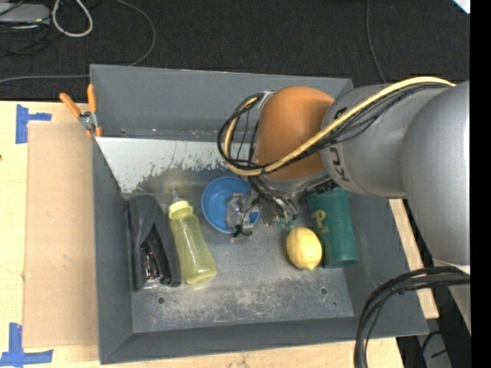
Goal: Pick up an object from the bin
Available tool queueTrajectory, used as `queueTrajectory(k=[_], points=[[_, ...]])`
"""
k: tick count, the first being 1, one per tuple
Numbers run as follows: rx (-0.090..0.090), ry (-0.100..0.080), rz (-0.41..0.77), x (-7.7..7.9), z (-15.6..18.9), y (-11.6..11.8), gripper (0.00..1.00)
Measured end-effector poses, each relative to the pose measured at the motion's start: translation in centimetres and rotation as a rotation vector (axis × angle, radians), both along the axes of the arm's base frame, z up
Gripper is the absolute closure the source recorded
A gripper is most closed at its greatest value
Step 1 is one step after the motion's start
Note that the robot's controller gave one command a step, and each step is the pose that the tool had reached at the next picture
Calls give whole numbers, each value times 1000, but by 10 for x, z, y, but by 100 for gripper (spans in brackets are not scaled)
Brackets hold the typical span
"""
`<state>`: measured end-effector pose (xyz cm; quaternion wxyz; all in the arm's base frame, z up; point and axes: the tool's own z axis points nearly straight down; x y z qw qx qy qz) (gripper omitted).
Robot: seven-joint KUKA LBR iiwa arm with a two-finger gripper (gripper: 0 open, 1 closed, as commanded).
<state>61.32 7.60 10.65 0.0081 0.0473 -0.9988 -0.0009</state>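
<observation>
My gripper (244, 222) hangs under the arm's orange cover, its fingertips down at the right edge of a blue bowl (220, 203) in the middle of the bin. Nothing shows between the fingers. A yellow lemon (304, 248) lies just right of the gripper on the bin floor. Beyond the lemon a dark green can (335, 227) with a yellow letter lies along the right wall. Left of the bowl a pale yellow bottle (190, 242) lies on its side.
A black stapler-like tool (151, 244) lies along the left wall. The arm and its cables cover the bin's back right part. Bare bin floor stretches along the front.
</observation>
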Motion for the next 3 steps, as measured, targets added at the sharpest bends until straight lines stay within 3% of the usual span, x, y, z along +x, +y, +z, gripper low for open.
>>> queueTrajectory(k=[1,3], points=[[1,-5,-1,2,25,0,100],[0,2,-3,0,60,0,100]])
